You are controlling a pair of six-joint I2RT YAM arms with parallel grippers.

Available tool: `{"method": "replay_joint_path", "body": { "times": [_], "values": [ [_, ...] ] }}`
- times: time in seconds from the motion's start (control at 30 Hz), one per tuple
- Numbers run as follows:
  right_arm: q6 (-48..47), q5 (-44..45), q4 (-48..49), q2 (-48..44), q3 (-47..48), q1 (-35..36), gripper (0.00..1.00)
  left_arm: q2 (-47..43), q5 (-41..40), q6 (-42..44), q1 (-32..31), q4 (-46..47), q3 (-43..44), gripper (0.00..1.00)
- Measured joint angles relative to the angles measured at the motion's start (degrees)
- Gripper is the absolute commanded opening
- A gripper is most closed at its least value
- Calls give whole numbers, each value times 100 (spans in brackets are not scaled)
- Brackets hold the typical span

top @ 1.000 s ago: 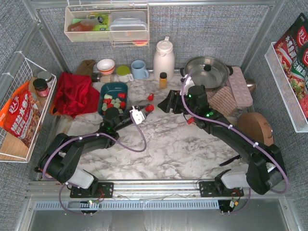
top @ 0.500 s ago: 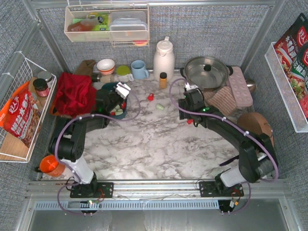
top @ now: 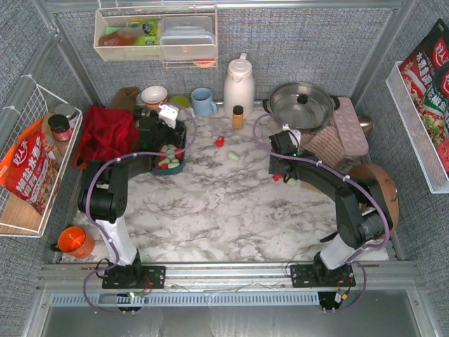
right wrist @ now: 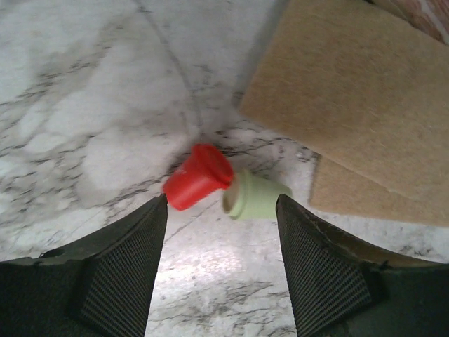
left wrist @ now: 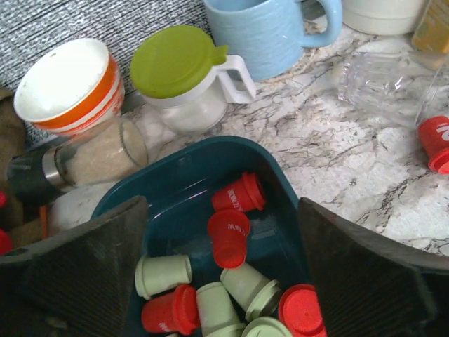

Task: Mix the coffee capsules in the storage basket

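Note:
The dark teal storage basket (left wrist: 175, 175) (top: 177, 167) holds several red and pale green coffee capsules (left wrist: 228, 239) (top: 168, 152). My left gripper (left wrist: 224, 281) (top: 167, 133) hangs open over the basket, its fingers wide apart with nothing between them. Loose capsules lie on the marble: a red capsule (top: 219, 142), a green capsule (top: 233, 155), and a red capsule (right wrist: 198, 177) touching a green capsule (right wrist: 254, 196) beside a tan mat. My right gripper (right wrist: 221, 274) (top: 282, 167) is open just short of that pair, holding nothing.
Behind the basket stand an orange-striped bowl (left wrist: 66, 84), a green-lidded jar (left wrist: 182, 77), a blue mug (left wrist: 266, 28) and a lying glass grinder (left wrist: 84, 158). Tan mats (right wrist: 358, 91), a lidded pan (top: 302, 104), a white jug (top: 238, 84) and a red cloth (top: 105, 137) ring the table.
My left arm swung back left from the table's middle to the basket and opened its jaws wide. My right arm drew back right toward the mats.

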Motion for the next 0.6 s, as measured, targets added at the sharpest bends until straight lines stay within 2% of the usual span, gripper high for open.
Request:
{"method": "replay_joint_path", "body": {
  "times": [0.17, 0.4, 0.6],
  "values": [
    [343, -35, 39, -66, -391, -356, 67, -481, -52, -334, 37, -155, -179, 99],
    [723, -610, 420, -85, -1056, -643, 65, -1545, 155, -833, -50, -63, -831, 99],
    [822, -820, 782, -52, -1237, -726, 64, -2212, 144, -702, -452, -35, -1237, 99]
  ]
}}
